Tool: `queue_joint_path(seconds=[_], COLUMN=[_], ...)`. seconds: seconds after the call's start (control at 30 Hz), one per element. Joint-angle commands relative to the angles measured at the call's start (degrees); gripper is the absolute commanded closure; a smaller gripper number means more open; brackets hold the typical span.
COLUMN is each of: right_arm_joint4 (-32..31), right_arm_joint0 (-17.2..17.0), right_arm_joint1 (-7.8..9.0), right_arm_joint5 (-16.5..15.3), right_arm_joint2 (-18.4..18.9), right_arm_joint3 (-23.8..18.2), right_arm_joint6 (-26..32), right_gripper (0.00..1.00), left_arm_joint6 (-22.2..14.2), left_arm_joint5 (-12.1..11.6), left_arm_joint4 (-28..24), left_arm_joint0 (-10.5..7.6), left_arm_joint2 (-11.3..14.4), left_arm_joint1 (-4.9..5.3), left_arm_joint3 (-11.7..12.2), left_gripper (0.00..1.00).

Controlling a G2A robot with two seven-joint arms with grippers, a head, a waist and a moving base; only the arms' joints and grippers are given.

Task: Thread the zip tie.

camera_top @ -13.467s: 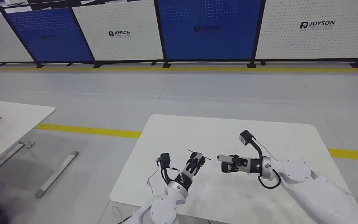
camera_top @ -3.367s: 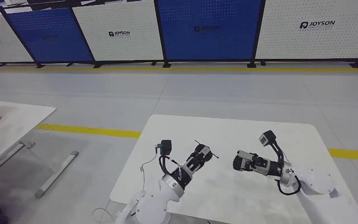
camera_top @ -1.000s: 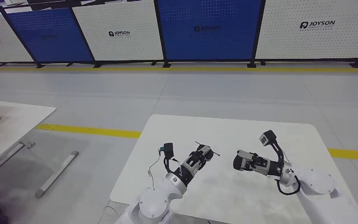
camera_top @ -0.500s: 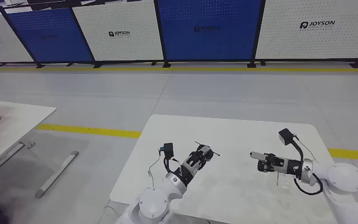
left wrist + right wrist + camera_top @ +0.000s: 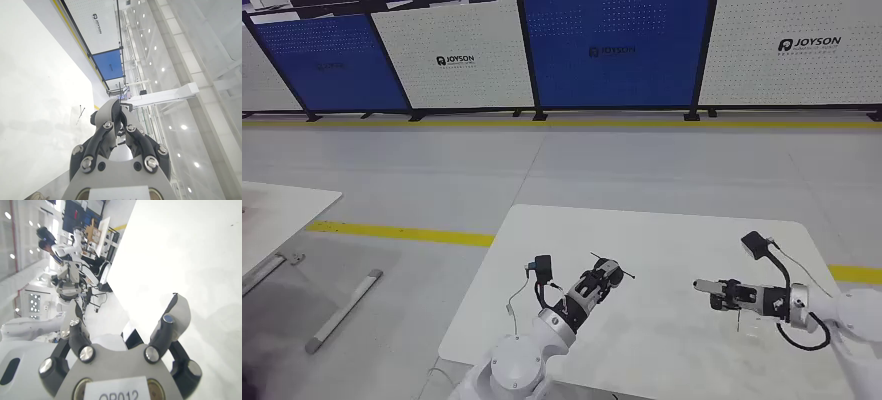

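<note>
Left arm, pose: my forearm rises from the near edge of the worktop (image 5: 642, 228) and slants away and to the right. It ends over the near-middle of the surface.
Left gripper (image 5: 608, 268) (image 5: 119, 108): tilted upward and held above the worktop. My fingers (image 5: 116, 111) are pressed together on the zip tie.
Zip tie (image 5: 628, 274) (image 5: 120, 92): a thin black strip pinched between my left pads. It sticks out past them on both sides in the top view. In the left wrist view one end stands straight up beyond the fingertips.
Right arm, pose: my forearm comes in from the right edge, lies roughly level and points left towards my other arm.
Right gripper (image 5: 700, 285) (image 5: 124, 308): over the right part of the worktop, well apart from the left one. My fingers (image 5: 179, 308) are spread wide with nothing between them.
Loose ties (image 5: 81, 112): two thin black strips lying flat and crossed on the worktop, beyond my left fingers. In the top view a thin dark strip (image 5: 739, 318) lies near my right gripper.
Worktop: white, rounded corners, plain surface.
</note>
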Motion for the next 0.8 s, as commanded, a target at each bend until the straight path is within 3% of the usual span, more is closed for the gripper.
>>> queue_joint_path(seconds=[0.0, 0.1, 0.23, 0.63, 0.77], right_arm_joint4=[-1.1, -3.7, -9.3, -7.9, -7.5], right_arm_joint0=[2.2, 5.4, 11.1, 11.6, 10.7], right_arm_joint1=[0.23, 0.6, 1.37, 1.36, 1.95], right_arm_joint5=[-1.1, -0.6, 2.7, 2.5, 2.2], right_arm_joint2=[-0.6, -5.7, -12.8, -13.0, -11.0], right_arm_joint3=[1.7, 2.6, 4.5, 4.6, 6.0], right_arm_joint6=[5.3, 5.3, 5.3, 5.3, 4.6], right_gripper=[0.0, 0.0, 0.0, 0.0, 0.0], left_arm_joint6=[0.0, 0.0, 0.0, 0.0, 0.0], left_arm_joint5=[0.0, 0.0, 0.0, 0.0, 0.0], left_arm_joint4=[0.0, 0.0, 0.0, 0.0, 0.0], left_arm_joint0=[0.0, 0.0, 0.0, 0.0, 0.0], left_arm_joint2=[0.0, 0.0, 0.0, 0.0, 0.0], left_arm_joint1=[0.0, 0.0, 0.0, 0.0, 0.0], left_arm_joint3=[0.0, 0.0, 0.0, 0.0, 0.0], left_gripper=[1.0, 1.0, 1.0, 1.0, 1.0])
